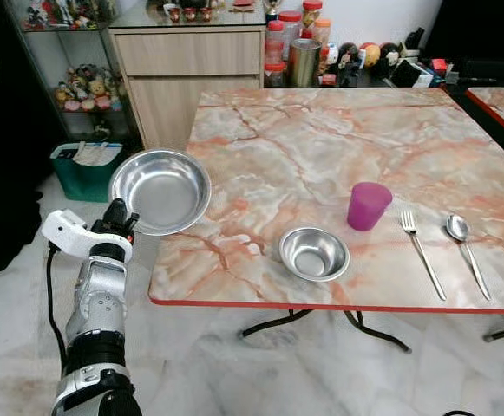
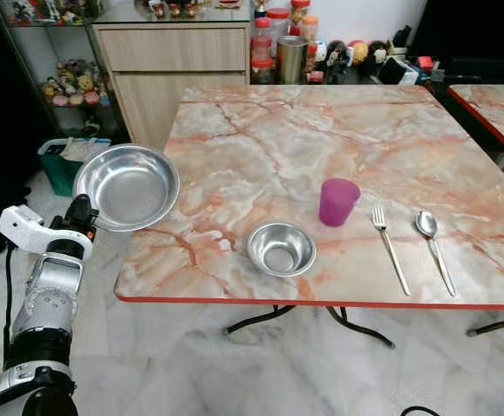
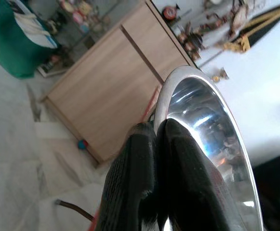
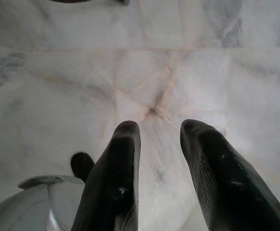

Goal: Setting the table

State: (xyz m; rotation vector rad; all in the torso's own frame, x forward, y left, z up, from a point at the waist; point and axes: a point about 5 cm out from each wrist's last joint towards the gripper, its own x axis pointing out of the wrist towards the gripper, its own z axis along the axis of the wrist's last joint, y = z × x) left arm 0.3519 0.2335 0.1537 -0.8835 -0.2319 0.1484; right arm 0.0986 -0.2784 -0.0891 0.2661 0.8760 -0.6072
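Note:
My left gripper (image 1: 123, 218) is shut on the near rim of a large steel bowl (image 1: 161, 190), held tilted just off the left edge of the marble table (image 1: 321, 147). In the left wrist view the two fingers (image 3: 149, 159) pinch the bowl's rim (image 3: 197, 96). On the table's near part sit a small steel bowl (image 1: 314, 253), a purple cup (image 1: 369, 205), a fork (image 1: 422, 251) and a spoon (image 1: 465, 250). My right gripper (image 4: 159, 139) hangs open over the pale marble floor.
A wooden cabinet (image 1: 186, 74) with jars and figures stands behind the table. A green bin (image 1: 85, 169) sits on the floor at the left, near a glass shelf of trinkets. A second marble table (image 1: 503, 108) edges in at the right.

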